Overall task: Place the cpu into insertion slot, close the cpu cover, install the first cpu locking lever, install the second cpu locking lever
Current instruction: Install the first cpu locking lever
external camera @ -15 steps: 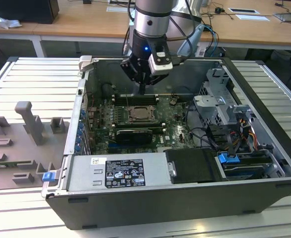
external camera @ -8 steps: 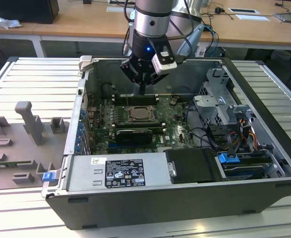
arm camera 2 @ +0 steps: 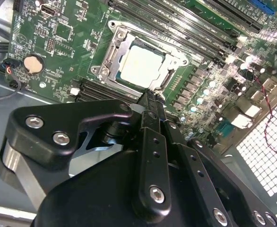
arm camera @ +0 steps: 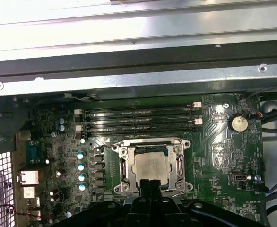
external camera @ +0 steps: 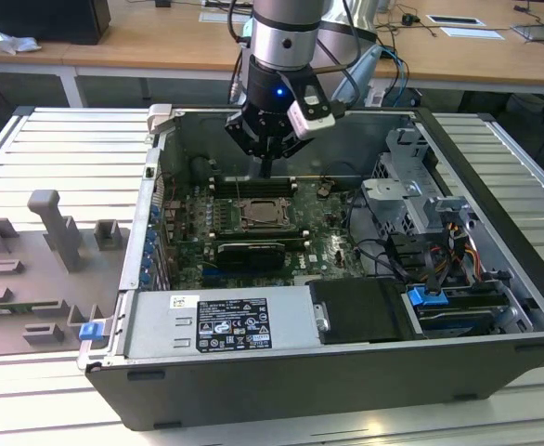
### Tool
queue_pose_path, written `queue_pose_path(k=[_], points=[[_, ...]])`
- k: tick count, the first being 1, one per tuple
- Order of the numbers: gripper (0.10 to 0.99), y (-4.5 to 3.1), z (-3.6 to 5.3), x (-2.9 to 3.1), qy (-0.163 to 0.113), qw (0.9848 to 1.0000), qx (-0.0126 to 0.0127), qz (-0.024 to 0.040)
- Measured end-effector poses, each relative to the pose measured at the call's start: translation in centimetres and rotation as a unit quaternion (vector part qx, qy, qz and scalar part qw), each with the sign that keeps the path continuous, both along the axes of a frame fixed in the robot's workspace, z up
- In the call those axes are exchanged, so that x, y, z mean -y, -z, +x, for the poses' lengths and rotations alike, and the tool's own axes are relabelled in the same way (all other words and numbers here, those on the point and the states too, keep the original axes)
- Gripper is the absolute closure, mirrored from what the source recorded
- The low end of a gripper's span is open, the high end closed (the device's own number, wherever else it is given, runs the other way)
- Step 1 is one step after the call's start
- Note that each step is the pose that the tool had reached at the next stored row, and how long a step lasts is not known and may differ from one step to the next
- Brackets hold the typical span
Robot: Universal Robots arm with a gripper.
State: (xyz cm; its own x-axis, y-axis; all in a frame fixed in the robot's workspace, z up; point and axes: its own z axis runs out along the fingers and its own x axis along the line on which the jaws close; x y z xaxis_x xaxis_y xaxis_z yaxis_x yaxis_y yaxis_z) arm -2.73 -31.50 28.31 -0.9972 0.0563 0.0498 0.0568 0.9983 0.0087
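Exterior view, front to back:
- The open PC case point(external camera: 281, 395) lies on a slatted metal table point(external camera: 495, 418). Its near wall runs across the lower part of the frame.
- Just behind that wall is the power supply point(external camera: 218, 322) with a white label, lower centre.
- A grey plastic fixture point(external camera: 54, 242) sits outside the case at the exterior view's left. The drive cage point(external camera: 411, 186) is inside the case at the exterior view's right.
- Next back, a black graphics card point(external camera: 251, 253) lies across the green motherboard point(external camera: 323, 237).
- Just behind the card, at frame centre, is the insertion slot point(external camera: 263, 216).
- The cpu point(arm camera 2: 141, 66) is seated in the slot, its silver top plain in the second wrist view.
- The cpu cover point(arm camera: 123, 165) is down flat around the chip, and the chip top shows through the cut-out in the first wrist view.
- The memory slots point(arm camera: 138, 120) run alongside the socket on its far side. A coin cell point(arm camera: 238, 124) sits on the board off to one side of the socket.
- The gripper point(external camera: 266, 170) hangs over the memory slots just behind the socket, upper centre of the exterior view. Its fingers are pressed together with nothing between them.
- In both wrist views the tips line up with the socket's edge. They don't touch it.
- Farthest back are the case's rear wall and then the wooden desks point(external camera: 161, 42) across the top of the frame.
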Motion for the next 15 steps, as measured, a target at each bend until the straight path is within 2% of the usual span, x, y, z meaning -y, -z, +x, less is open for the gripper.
queue_pose_path(k=[8,15], points=[[0.98,0.0,0.0,0.0,-0.016,0.9999,0.0,0.0],[0.98,0.0,-0.12,0.0,-0.019,0.9998,0.0,0.0]])
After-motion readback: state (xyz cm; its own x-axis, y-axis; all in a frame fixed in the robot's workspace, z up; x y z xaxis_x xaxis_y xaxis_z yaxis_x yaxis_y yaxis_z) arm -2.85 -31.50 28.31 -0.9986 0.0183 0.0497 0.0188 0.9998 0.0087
